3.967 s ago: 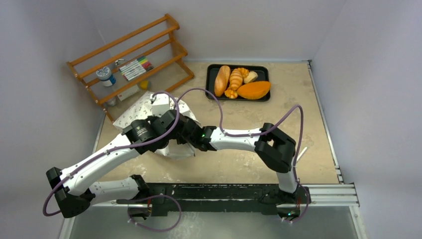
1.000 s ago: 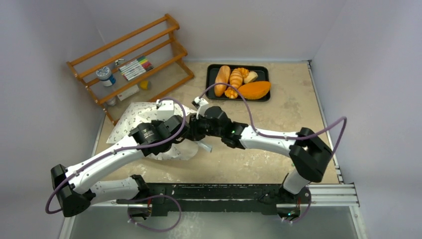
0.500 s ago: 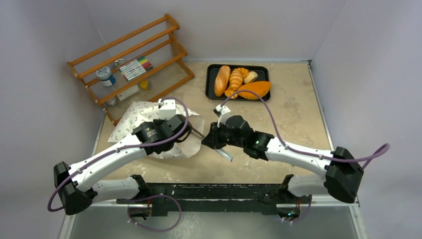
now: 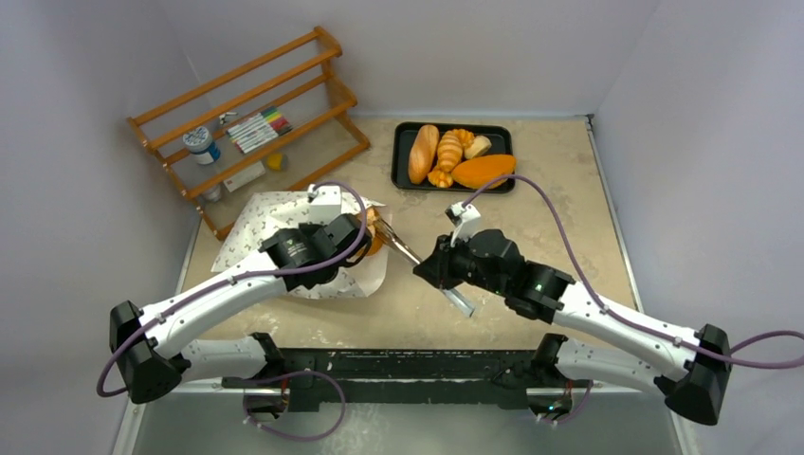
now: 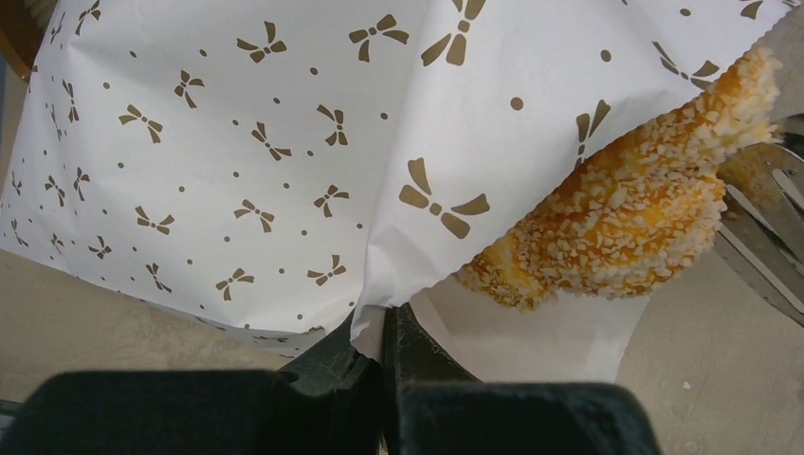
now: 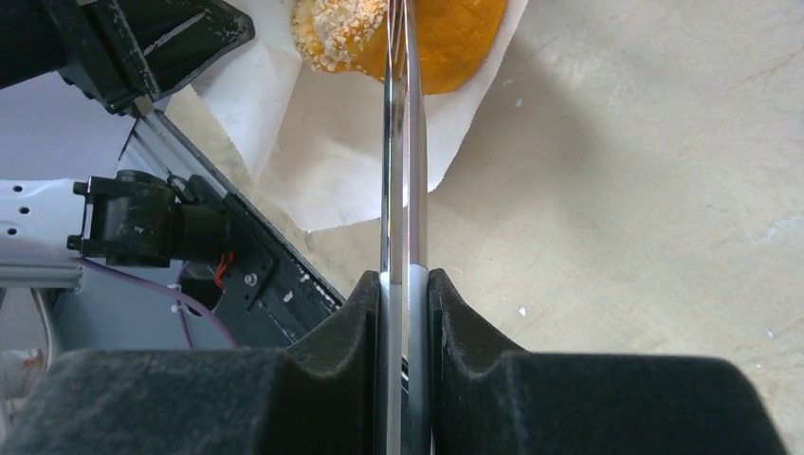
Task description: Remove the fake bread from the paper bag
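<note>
Now the left gripper is pinched tight on the paper bag at the edge of its mouth, on the left side of the scene. The right gripper is clamped on metal tongs, whose tips squeeze the crumb-coated orange fake bread, half out of the bag's right-hand opening. The black tray with other loaves sits well apart, at the far edge.

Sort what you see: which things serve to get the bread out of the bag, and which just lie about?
In use: paper bag, fake bread, tongs, left pincer, right pincer, black tray (likely drop-off).
Lying about: wooden rack, markers, jar.
</note>
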